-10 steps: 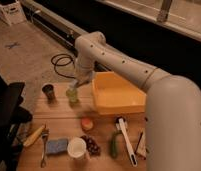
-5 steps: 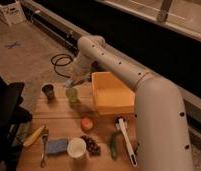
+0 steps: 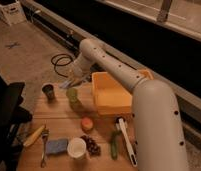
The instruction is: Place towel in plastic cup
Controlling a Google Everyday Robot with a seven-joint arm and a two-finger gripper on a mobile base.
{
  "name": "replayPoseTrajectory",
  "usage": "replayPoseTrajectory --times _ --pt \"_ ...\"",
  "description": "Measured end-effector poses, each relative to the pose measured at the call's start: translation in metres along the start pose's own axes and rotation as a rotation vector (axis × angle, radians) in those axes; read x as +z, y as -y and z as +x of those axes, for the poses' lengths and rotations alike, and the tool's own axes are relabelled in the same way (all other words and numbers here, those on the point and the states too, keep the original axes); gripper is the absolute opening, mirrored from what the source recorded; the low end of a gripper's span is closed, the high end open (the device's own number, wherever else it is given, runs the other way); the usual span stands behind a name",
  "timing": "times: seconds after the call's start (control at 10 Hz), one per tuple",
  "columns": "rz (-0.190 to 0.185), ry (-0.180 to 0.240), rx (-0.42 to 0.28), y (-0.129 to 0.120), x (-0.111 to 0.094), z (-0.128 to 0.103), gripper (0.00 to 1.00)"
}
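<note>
**A:** Where is the tool (image 3: 70,83) right now?

**B:** At the far left corner of the desk (image 3: 61,116), hanging just above and a little behind the green plastic cup (image 3: 72,94). A pale scrap shows at its tip, and I take that to be the towel (image 3: 67,84) — whether the jaws are actually pinched on it, I cannot tell.

**A:** So what makes this step go well?

**B:** Centring. The cup's mouth is narrow, so the cloth should hang straight over it before any descent. If a corner drapes outside the rim, it will likely slide off or tip the cup.

**A:** Anything close enough to get in the way?

**B:** The dark cup (image 3: 48,91) stands just beside the green one on the left, and the yellow bin (image 3: 112,95) sits near on the right. A straight vertical drop should avoid both.

**A:** And the release?

**B:** Low — I'd push the cloth partly inside first, then let go, so it doesn't spring back out.
</note>
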Motion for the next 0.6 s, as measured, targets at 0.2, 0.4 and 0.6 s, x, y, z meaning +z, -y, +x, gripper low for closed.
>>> replayPoseTrajectory --times 0.2,0.4,0.6 --pt "-0.017 0.011 -0.003 0.003 0.014 0.005 0.0" --pt "-0.041 0.011 -0.003 0.005 0.025 0.011 0.0" --pt "-0.069 0.012 -0.007 0.005 0.038 0.016 0.0"
